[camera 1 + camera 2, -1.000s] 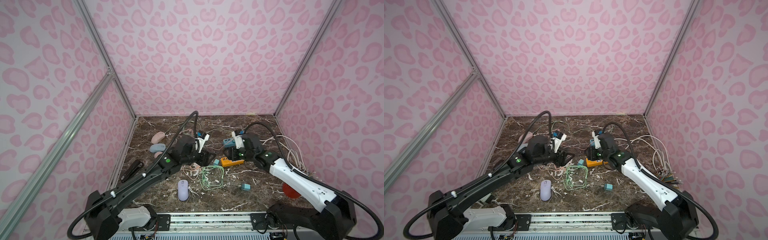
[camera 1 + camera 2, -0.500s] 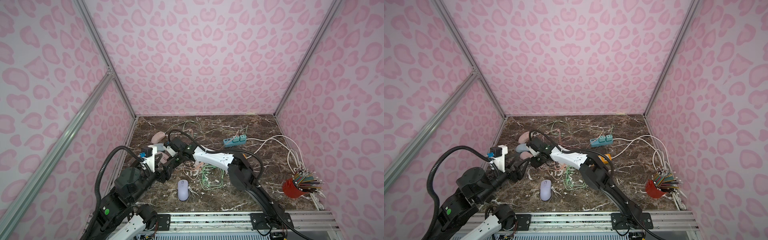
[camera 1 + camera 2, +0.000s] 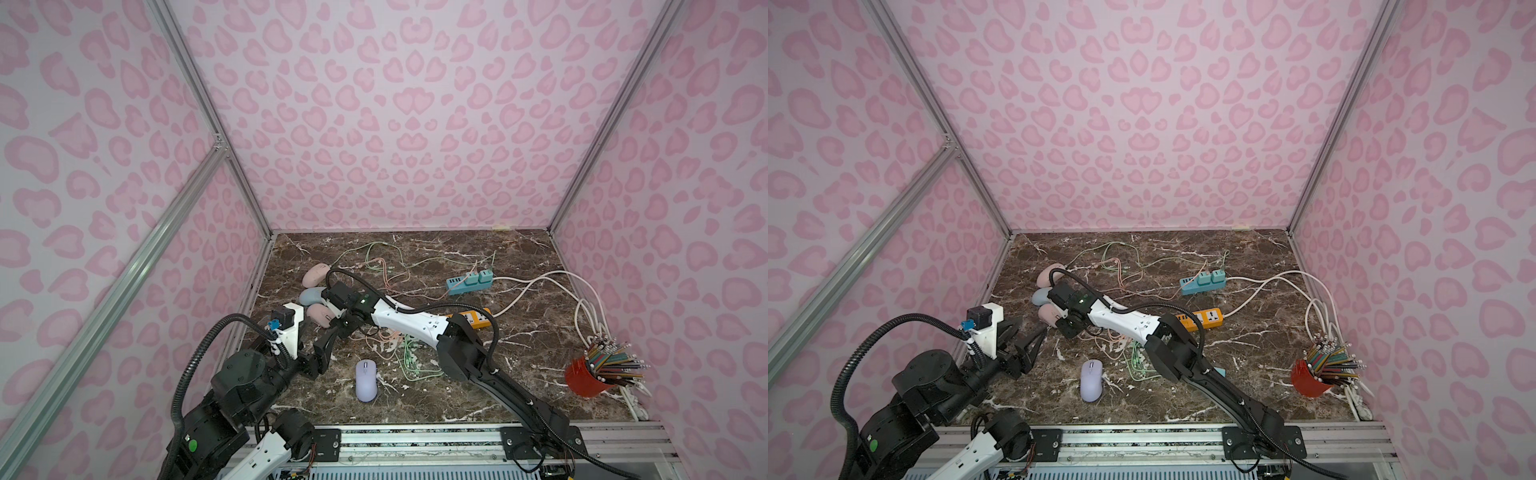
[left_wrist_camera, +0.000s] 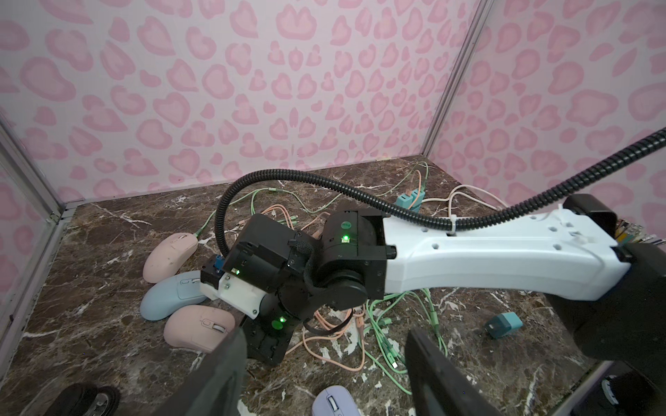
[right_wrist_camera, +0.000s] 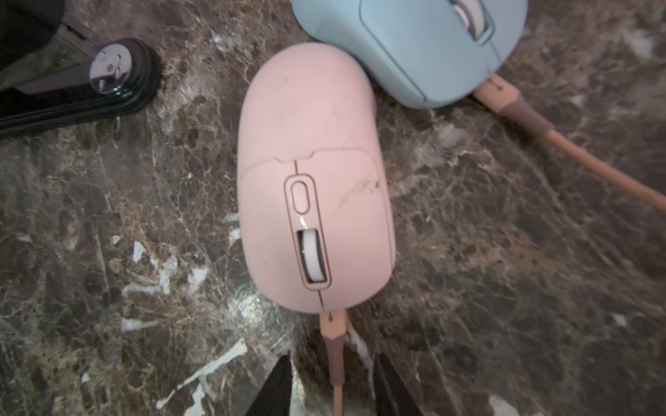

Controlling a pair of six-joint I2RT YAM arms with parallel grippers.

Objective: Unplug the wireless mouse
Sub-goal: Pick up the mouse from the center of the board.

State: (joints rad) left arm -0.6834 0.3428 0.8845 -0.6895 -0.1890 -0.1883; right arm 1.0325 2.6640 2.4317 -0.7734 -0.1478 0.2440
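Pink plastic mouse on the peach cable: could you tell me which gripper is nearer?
Right. The right gripper straddles the peach cable plug entering the pink mouse; the left gripper hangs open, apart.

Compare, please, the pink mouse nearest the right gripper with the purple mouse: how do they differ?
The pink mouse has a peach cable plugged into its front; the purple mouse shows no cable there. The pink mouse lies against a blue mouse; the purple mouse lies alone. The right gripper straddles the pink mouse's cable; nothing is at the purple mouse. Both rest buttons up on the table.
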